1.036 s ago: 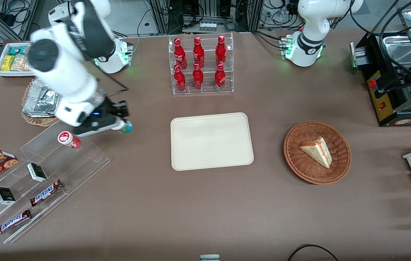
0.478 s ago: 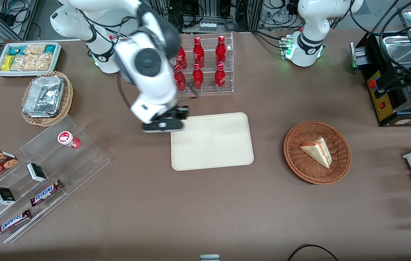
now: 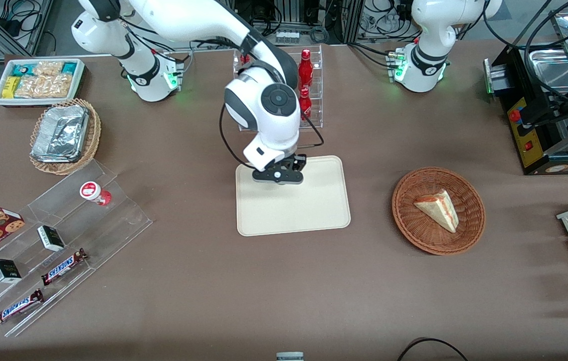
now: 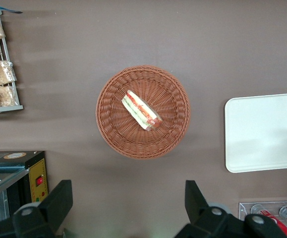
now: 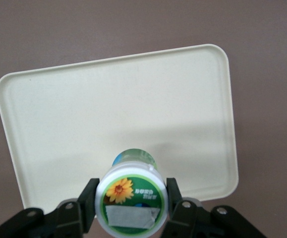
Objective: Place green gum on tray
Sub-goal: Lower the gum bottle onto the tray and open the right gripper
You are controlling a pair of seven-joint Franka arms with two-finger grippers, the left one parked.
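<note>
My right gripper [image 3: 279, 176] [image 5: 132, 201] is shut on the green gum [image 5: 131, 199], a small canister whose white lid carries a green label with an orange flower. Both black fingers press against the lid's sides. It hangs above the beige tray [image 3: 314, 210] [image 5: 133, 109], over the tray's edge farthest from the front camera. In the front view the gripper's body hides the gum. The tray's surface is bare, and its corner shows in the left wrist view [image 4: 262, 134].
A clear rack of red bottles [image 3: 305, 85] stands just past the tray, close to my arm. A wicker basket with a sandwich [image 3: 438, 210] lies toward the parked arm's end. A red-lidded canister [image 3: 94, 192] sits on the clear stepped shelf [image 3: 63, 235] with snack bars.
My right arm has swung from the stepped shelf across the table to above the tray, carrying the green gum with it. The red canister stayed on the shelf.
</note>
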